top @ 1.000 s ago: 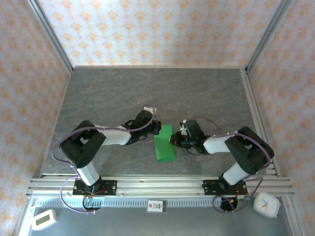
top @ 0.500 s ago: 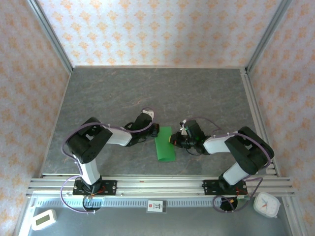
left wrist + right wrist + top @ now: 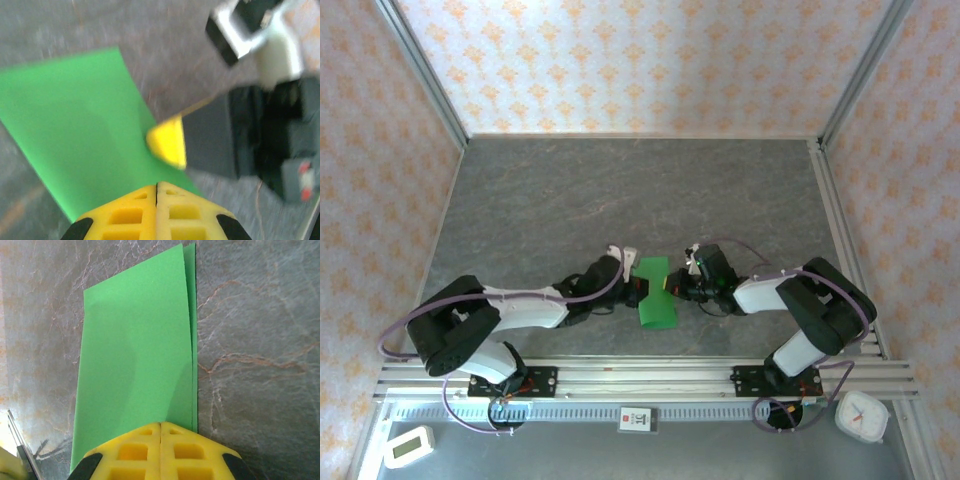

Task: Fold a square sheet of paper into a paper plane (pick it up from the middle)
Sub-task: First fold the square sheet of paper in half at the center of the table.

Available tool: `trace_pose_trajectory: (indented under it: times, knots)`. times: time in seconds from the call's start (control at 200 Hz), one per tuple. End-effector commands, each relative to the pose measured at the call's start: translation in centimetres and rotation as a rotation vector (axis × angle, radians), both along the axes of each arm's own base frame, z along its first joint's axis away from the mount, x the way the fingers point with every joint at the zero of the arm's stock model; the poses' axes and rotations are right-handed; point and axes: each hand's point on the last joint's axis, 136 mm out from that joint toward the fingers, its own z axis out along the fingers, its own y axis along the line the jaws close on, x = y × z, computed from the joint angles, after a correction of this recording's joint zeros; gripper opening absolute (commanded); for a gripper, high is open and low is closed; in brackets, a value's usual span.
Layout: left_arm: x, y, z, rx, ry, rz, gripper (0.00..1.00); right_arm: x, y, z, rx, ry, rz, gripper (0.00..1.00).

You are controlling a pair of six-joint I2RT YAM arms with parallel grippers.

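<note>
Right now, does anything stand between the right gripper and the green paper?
Nothing visible does. The shut right gripper sits right at the edge of the paper, with nothing between them. The left gripper is at the opposite edge, not in the way.

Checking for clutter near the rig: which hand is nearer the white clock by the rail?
Right. The right hand is at the green paper's right edge, beyond and left of the clock; the left hand is across the paper, farther off.
</note>
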Motion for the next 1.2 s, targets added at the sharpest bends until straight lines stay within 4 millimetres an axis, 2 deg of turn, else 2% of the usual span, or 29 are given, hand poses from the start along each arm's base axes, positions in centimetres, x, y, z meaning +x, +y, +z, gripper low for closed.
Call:
trace_pose_trajectory:
  times: [0.0,0.17,0.26,0.375,0.52,0.691,0.856,1.076,1.196]
  knots:
    - [-1.5,0.1,-1.9,0.007,0.060,0.004,0.00,-3.2,-5.2,-7.4,-0.286,0.154,-0.070,0.00]
    - [-2.5,1.4,-5.4,0.096,0.099,0.005,0.00,-3.2,-5.2,-7.5,-0.283,0.154,-0.072,0.00]
    - [-2.7,1.8,-6.2,0.125,0.106,0.001,0.00,-3.2,-5.2,-7.4,-0.281,0.155,-0.073,0.00]
    - [-2.6,1.5,-5.0,0.114,0.088,-0.005,0.00,-3.1,-5.1,-7.3,-0.279,0.154,-0.072,0.00]
    - [-2.5,0.9,-1.8,0.065,0.050,-0.014,0.00,-3.0,-5.1,-7.3,-0.279,0.153,-0.075,0.00]
    - [-3.7,0.2,0.3,0.020,0.039,-0.036,0.00,-3.1,-5.1,-7.5,-0.283,0.157,-0.075,0.00]
    - [-5.0,-0.1,0.0,0.004,0.053,-0.049,0.00,-3.1,-5.1,-7.7,-0.283,0.161,-0.074,0.00]
    - [-6.7,-1.0,-2.0,0.003,0.096,-0.083,0.00,-3.2,-5.2,-7.8,-0.287,0.165,-0.076,0.00]
    - [-7.6,-0.8,-3.6,0.024,0.122,-0.092,0.00,-3.3,-5.3,-7.9,-0.290,0.168,-0.075,0.00]
